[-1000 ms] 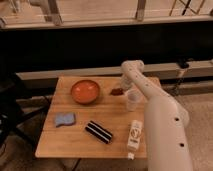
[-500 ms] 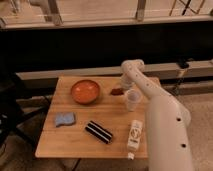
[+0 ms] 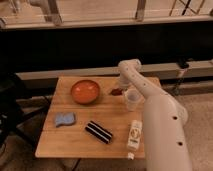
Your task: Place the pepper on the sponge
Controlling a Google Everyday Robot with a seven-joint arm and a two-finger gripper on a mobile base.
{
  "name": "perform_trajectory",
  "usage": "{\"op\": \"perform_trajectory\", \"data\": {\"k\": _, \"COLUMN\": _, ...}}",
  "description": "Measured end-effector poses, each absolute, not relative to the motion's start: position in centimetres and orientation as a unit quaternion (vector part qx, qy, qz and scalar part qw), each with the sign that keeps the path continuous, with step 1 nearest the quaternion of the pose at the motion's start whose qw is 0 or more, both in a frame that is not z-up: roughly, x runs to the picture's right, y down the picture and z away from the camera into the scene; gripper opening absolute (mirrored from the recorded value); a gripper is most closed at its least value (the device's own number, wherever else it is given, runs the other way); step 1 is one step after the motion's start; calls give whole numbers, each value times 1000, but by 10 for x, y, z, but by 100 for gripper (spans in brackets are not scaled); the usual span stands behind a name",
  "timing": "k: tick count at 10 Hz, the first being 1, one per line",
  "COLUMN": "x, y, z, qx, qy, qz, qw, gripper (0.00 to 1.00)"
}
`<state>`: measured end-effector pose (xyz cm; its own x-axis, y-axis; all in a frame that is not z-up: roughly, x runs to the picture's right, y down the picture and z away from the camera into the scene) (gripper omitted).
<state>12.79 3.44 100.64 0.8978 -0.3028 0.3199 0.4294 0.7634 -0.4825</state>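
The pepper [image 3: 116,91] is a small dark red-brown thing lying on the wooden table [image 3: 75,135], just right of the orange-red bowl. My gripper [image 3: 121,86] hangs low just right of the pepper at the end of the white arm, which reaches in from the right. The sponge [image 3: 64,119], a flat light blue-grey pad, lies near the table's left side, well away from the gripper.
An orange-red bowl [image 3: 84,91] sits at the back left. A black block with white stripes [image 3: 98,132] lies at the front middle. A clear cup [image 3: 132,99] stands beside the arm, and a white bottle [image 3: 134,136] lies at the front right.
The arm's end has shifted slightly around the pepper; the pepper, bowl, sponge and other things stay where they were.
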Motion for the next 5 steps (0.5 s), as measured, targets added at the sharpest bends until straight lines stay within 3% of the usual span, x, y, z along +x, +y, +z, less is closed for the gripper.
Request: {"op": "perform_trajectory", "data": {"k": 5, "x": 117, "y": 28, "z": 1009, "qx": -291, "qy": -96, "qz": -204, "qw": 930, "gripper": 80}}
